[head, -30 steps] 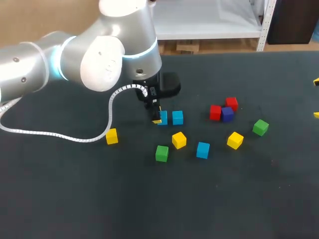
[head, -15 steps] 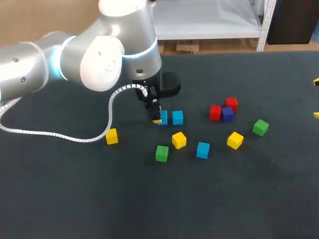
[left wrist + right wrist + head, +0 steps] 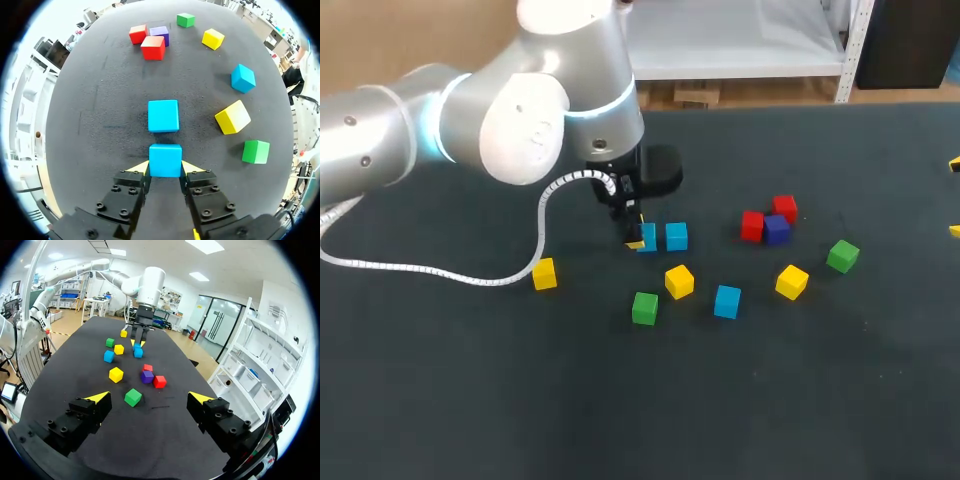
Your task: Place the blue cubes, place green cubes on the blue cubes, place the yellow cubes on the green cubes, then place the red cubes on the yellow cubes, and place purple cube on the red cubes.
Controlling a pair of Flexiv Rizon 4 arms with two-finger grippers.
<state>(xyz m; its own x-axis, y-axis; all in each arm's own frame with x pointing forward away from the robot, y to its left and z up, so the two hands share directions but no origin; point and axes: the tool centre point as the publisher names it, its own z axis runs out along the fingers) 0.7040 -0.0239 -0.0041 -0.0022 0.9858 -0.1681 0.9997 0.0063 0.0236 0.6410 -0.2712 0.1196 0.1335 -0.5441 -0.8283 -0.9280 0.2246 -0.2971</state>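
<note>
My left gripper is shut on a blue cube, its yellow tips pressed on two opposite sides. A second blue cube lies just ahead of it, a small gap apart. In the head view the left gripper points down at the held blue cube beside the second one. A third blue cube lies nearer the front. My right gripper stands open over the table's right end, holding nothing, with a green cube ahead of it.
Scattered around are yellow cubes, green cubes, two red cubes and a purple cube touching them. A white cable trails from the left arm.
</note>
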